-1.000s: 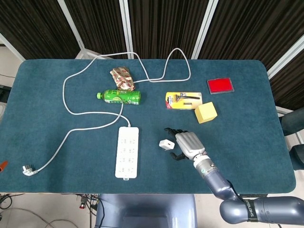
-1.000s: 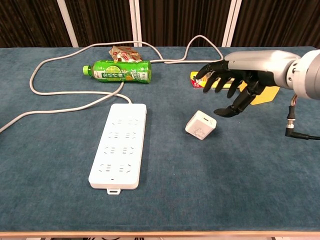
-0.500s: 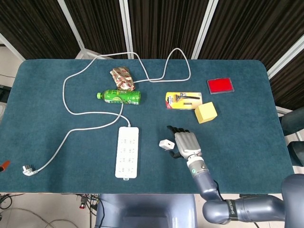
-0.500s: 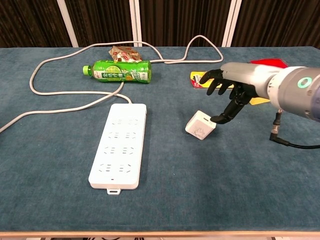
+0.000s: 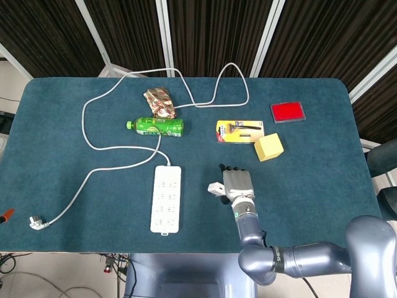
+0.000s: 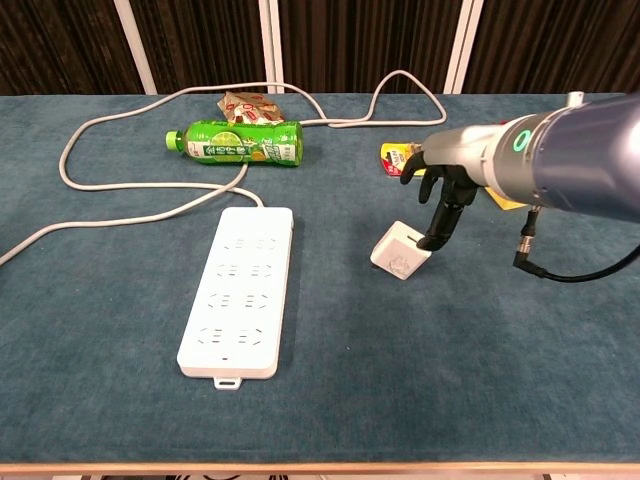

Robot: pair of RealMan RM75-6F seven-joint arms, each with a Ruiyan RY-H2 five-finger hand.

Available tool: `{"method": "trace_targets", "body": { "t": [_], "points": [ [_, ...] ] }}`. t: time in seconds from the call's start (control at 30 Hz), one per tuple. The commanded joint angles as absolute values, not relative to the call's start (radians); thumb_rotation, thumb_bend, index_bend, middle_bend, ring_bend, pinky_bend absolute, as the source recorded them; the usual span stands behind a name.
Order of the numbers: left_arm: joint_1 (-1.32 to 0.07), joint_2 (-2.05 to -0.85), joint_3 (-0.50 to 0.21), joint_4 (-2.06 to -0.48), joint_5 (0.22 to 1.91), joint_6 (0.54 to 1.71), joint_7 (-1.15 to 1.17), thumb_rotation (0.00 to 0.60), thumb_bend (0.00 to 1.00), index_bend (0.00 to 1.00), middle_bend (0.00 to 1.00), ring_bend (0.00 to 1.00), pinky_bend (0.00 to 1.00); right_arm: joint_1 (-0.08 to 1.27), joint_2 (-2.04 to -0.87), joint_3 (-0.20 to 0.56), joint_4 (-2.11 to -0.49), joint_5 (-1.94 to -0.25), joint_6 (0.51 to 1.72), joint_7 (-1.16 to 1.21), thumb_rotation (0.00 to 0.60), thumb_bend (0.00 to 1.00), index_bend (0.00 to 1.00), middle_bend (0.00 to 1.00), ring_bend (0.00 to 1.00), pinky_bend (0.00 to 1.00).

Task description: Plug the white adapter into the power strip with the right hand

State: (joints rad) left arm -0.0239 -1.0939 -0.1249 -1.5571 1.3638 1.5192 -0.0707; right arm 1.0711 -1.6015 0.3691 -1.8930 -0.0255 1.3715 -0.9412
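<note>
My right hand (image 6: 440,185) hangs over the white adapter (image 6: 398,251), fingertips (image 6: 428,241) touching its right edge, fingers apart w/ nothing gripped; power strip (image 6: 237,288) well to its left.

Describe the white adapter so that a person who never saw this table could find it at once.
Start at the long white power strip near the front of the table. To its right, apart from it, lies the white adapter, with the right hand at its far edge. It is a small white cube, the only such piece there.

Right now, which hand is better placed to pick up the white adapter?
Right hand: its fingertips are down at the white adapter, beside the power strip. The left hand is not in view.
</note>
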Motion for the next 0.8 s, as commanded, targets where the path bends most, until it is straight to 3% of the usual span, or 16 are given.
{"method": "trace_targets", "body": {
  "t": [0.03, 0.17, 0.3, 0.43, 0.8],
  "points": [
    [-0.024, -1.094, -0.125, -1.557, 1.364, 1.519, -0.071, 0.6, 0.08, 0.16, 0.0, 0.0, 0.0, 1.084, -1.61, 0.398, -1.897, 0.022, 1.354, -0.952, 0.6, 0.37, 0.11, 0.2, 0.21, 0.22],
    [-0.023, -1.092, -0.124, -1.559, 1.363, 1.52, -0.071, 0.6, 0.08, 0.16, 0.0, 0.0, 0.0, 1.093, -1.623, 0.416, -1.893, 0.052, 1.341, -0.947, 0.6, 0.37, 0.12, 0.2, 0.23, 0.22],
    [-0.023, -1.09, -0.123, -1.561, 1.365, 1.519, -0.075, 0.6, 0.08, 0.16, 0.0, 0.0, 0.0, 1.081, -1.663, 0.426, -1.853, -0.021, 1.34, -0.866, 0.6, 0.37, 0.17, 0.23, 0.26, 0.22],
    [-0.023, -1.087, -0.121, -1.561, 1.366, 1.518, -0.078, 0.6, 0.08, 0.16, 0.0, 0.0, 0.0, 1.064, -1.709, 0.393, -1.795, -0.112, 1.361, -0.807, 0.6, 0.37, 0.17, 0.24, 0.27, 0.22],
    [-0.024, -1.088, -0.122, -1.563, 1.362, 1.517, -0.072, 0.6, 0.08, 0.17, 0.0, 0.0, 0.0, 1.044, -1.739, 0.369, -1.719, -0.139, 1.363, -0.817, 0.6, 0.37, 0.2, 0.26, 0.3, 0.22]
  ]
}}
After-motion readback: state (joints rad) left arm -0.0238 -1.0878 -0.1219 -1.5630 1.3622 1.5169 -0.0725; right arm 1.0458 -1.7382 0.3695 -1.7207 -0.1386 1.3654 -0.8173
